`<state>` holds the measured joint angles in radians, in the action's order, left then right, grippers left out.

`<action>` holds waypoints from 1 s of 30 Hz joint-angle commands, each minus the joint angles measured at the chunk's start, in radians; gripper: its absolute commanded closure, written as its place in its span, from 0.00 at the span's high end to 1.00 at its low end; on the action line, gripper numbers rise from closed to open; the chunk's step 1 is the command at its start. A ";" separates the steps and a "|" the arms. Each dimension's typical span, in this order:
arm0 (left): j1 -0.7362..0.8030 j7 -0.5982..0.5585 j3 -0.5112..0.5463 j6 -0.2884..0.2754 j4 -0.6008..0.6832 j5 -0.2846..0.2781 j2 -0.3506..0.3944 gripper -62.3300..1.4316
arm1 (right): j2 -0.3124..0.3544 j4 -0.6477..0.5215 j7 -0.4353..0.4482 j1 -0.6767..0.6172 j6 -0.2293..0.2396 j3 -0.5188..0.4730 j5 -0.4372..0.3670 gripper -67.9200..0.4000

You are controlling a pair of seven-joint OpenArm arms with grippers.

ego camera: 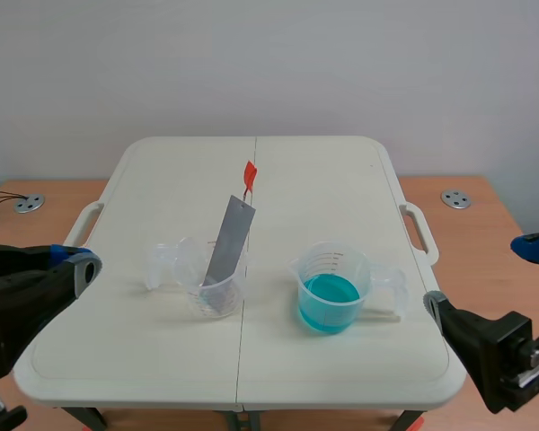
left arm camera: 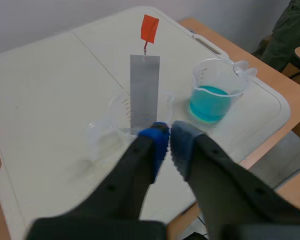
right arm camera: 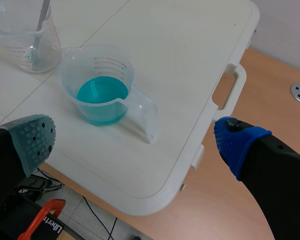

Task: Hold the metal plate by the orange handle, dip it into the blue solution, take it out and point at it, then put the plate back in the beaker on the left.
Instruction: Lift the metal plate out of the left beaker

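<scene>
A grey metal plate (ego camera: 229,241) leans in a clear beaker (ego camera: 211,280) left of the table's middle, and its orange handle (ego camera: 249,173) sticks up at the top. To the right stands a second clear beaker (ego camera: 334,285) holding blue solution (ego camera: 329,292). My left gripper (ego camera: 79,261) hovers off the table's left edge, shut on nothing. In the left wrist view its fingertips (left arm camera: 169,137) meet just short of the plate (left arm camera: 144,92) and the orange handle (left arm camera: 149,27). My right gripper (right arm camera: 135,137) is open, near the front right corner, with the blue beaker (right arm camera: 97,85) ahead of it.
The white folding table (ego camera: 162,359) has carry handles on its left side (ego camera: 83,224) and right side (ego camera: 420,232). It stands on a wooden surface with metal discs (ego camera: 455,198). A centre seam runs between the two beakers.
</scene>
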<state>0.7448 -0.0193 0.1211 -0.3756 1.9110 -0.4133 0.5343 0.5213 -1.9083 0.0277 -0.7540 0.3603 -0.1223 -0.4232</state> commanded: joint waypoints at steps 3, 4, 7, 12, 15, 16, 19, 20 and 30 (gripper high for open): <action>0.000 -0.013 -0.002 -0.002 0.004 -0.010 -0.007 0.05 | 0.002 -0.018 0.020 0.009 0.000 -0.002 -0.004 0.98; 0.001 -0.013 -0.002 -0.002 0.004 -0.010 -0.007 0.05 | 0.002 -0.018 0.020 0.009 0.000 -0.002 -0.004 0.98; 0.027 -0.007 0.003 0.002 0.004 -0.003 -0.007 0.05 | 0.002 -0.018 0.019 0.009 0.000 -0.002 -0.005 0.98; 0.142 0.004 0.030 0.023 0.004 0.086 -0.007 0.05 | 0.002 -0.018 0.020 0.009 0.002 -0.002 -0.005 0.98; 0.225 0.045 0.037 0.023 0.003 0.123 -0.007 0.05 | 0.002 -0.018 0.021 0.012 0.012 -0.001 -0.014 0.98; 0.251 0.063 0.037 0.022 0.002 0.138 -0.007 0.05 | 0.002 -0.017 0.019 0.020 0.026 -0.001 -0.019 0.98; 0.316 0.108 0.037 0.022 -0.008 0.175 -0.007 0.05 | 0.002 -0.016 0.020 0.048 0.034 0.003 -0.031 0.98; 0.333 0.121 0.037 0.022 -0.016 0.179 -0.007 0.05 | 0.002 -0.013 0.020 0.060 0.034 0.006 -0.034 0.98; 0.371 0.162 0.034 0.021 -0.175 0.179 -0.007 0.05 | 0.002 0.072 0.020 0.218 0.038 0.151 -0.042 0.98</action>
<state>1.1187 0.1505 0.1596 -0.3519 1.7290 -0.2279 0.5343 0.5213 -1.8359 0.0277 -0.5522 0.4007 0.0299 -0.4568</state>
